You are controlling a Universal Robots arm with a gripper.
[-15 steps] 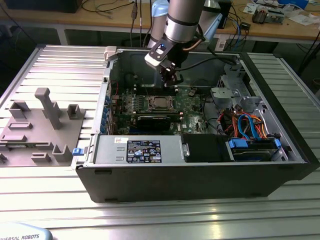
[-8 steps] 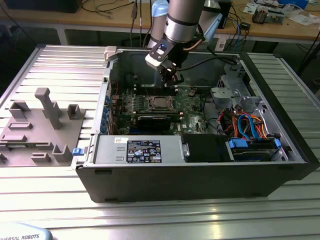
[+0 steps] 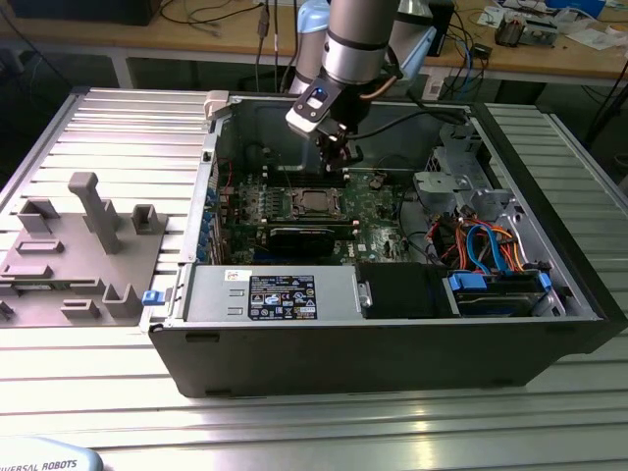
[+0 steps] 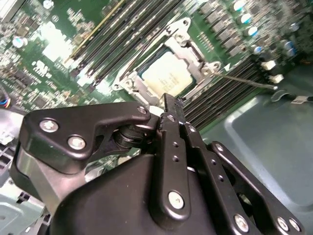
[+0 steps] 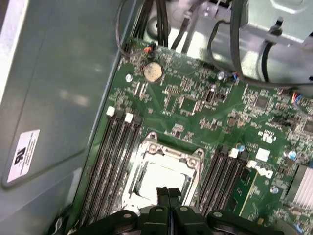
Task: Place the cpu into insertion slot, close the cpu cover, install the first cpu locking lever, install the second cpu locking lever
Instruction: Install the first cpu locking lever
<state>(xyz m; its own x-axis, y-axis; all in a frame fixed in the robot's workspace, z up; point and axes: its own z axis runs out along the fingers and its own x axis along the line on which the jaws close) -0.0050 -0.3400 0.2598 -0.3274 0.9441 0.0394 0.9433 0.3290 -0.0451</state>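
Note:
The cpu (image 4: 168, 73) lies flat in the insertion slot (image 3: 312, 202) on the green board, its pale metal top showing in both wrist views (image 5: 161, 178). The silver cpu cover (image 4: 139, 89) lies down around it as a frame (image 5: 168, 152). From one corner of the socket a thin wire locking lever (image 4: 244, 80) sticks out across the memory slots. My gripper (image 3: 339, 160) hangs inside the case just above the board, at the socket's edge. Its black fingertips (image 5: 168, 195) are pressed together, shut, with nothing between them (image 4: 171, 105).
Long black memory slots (image 5: 112, 156) flank the socket on both sides. The case's grey walls (image 5: 54, 88), cables (image 3: 481, 245) and a drive cage (image 3: 451, 186) surround the board. A power supply (image 3: 275, 294) sits along the front. A grey fixture (image 3: 78, 245) stands outside at the exterior view's left.

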